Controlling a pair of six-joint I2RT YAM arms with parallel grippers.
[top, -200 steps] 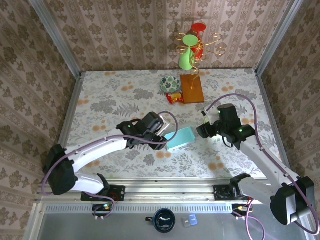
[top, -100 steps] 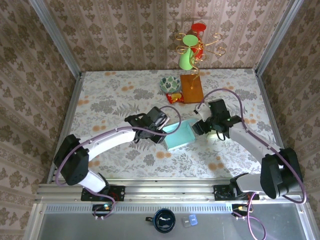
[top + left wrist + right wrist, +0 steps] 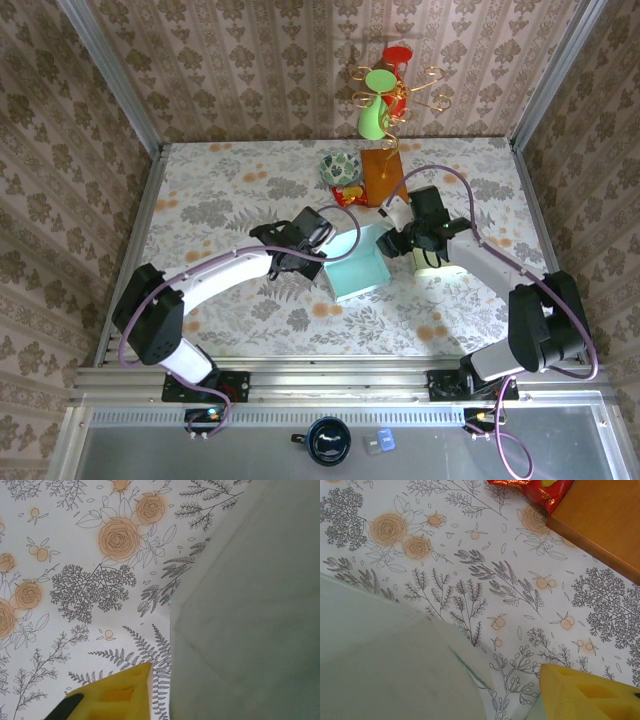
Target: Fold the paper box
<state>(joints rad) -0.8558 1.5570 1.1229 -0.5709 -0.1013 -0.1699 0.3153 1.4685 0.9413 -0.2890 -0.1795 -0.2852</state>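
Top view: the box [image 3: 358, 272] sat open mid-table [image 3: 220, 190], with the left gripper [image 3: 322, 243] at its 10 o'clock edge and the right gripper [image 3: 392, 240] at its 2 o'clock corner. Left wrist: the left finger [image 3: 117, 695], at 7 o'clock, stood just beside the box wall; jaw state could not be told. Right wrist: the right finger [image 3: 585, 695], at 5 o'clock, stood just beside the box; jaw state likewise unclear.
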